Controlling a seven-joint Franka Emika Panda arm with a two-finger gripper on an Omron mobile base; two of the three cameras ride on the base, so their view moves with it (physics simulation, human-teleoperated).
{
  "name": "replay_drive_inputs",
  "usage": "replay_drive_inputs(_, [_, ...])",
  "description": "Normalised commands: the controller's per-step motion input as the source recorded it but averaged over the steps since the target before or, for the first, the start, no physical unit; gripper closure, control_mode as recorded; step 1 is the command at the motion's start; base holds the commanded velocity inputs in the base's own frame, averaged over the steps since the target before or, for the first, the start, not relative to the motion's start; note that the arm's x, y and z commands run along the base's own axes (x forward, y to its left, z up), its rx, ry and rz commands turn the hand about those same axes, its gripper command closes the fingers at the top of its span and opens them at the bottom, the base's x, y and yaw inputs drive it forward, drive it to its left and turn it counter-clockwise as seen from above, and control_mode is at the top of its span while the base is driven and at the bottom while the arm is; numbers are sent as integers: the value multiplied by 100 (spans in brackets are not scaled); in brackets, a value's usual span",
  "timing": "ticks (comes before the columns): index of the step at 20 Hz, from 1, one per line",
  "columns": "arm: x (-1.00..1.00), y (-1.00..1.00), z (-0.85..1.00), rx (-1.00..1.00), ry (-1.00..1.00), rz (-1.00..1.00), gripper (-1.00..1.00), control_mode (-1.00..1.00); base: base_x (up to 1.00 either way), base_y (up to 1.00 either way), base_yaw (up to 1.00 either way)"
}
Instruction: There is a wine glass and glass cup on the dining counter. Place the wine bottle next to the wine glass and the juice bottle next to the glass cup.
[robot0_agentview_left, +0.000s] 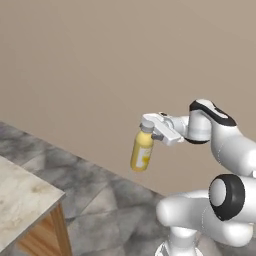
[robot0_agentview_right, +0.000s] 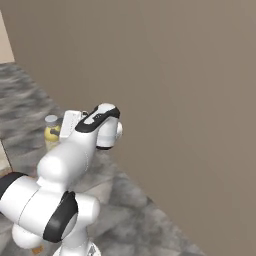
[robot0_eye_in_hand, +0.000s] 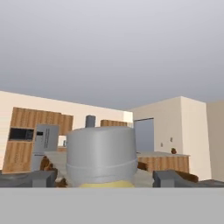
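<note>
Left base view is showing the gripper (robot0_agentview_left: 151, 129) carrying the juice bottle (robot0_agentview_left: 142, 151) by its cap in mid-air, jaws spread wide around it (dining counter (robot0_agentview_left: 22, 200) at 8 o'clock), presumably for transport.

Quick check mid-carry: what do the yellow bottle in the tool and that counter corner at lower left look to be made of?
The small yellow-orange juice bottle with grey cap looks like smooth plastic, going by its soft sheen and opaque colour, though tinted glass is possible. The tool grips it at the neck. The pale marbled counter corner looks like matte stone on top, mottled beige-grey, over orange wood-grain sides.
</note>
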Motion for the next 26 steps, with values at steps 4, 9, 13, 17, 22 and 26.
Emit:
replay_drive_inputs(4, [0, 0, 0, 0, 0, 0, 100, 100, 78, -11, 16])
replay_drive_inputs(9, [0, 0, 0, 0, 0, 0, 100, 100, 66, -4, 32])
replay_drive_inputs(13, [0, 0, 0, 0, 0, 0, 100, 100, 50, -1, 47])
replay_drive_inputs(17, [0, 0, 0, 0, 0, 0, 100, 100, 45, 0, 49])
replay_drive_inputs(22, [0, 0, 0, 0, 0, 0, 100, 100, 62, -1, 27])
replay_drive_inputs(26, [0, 0, 0, 0, 0, 0, 100, 100, 70, -5, 18])
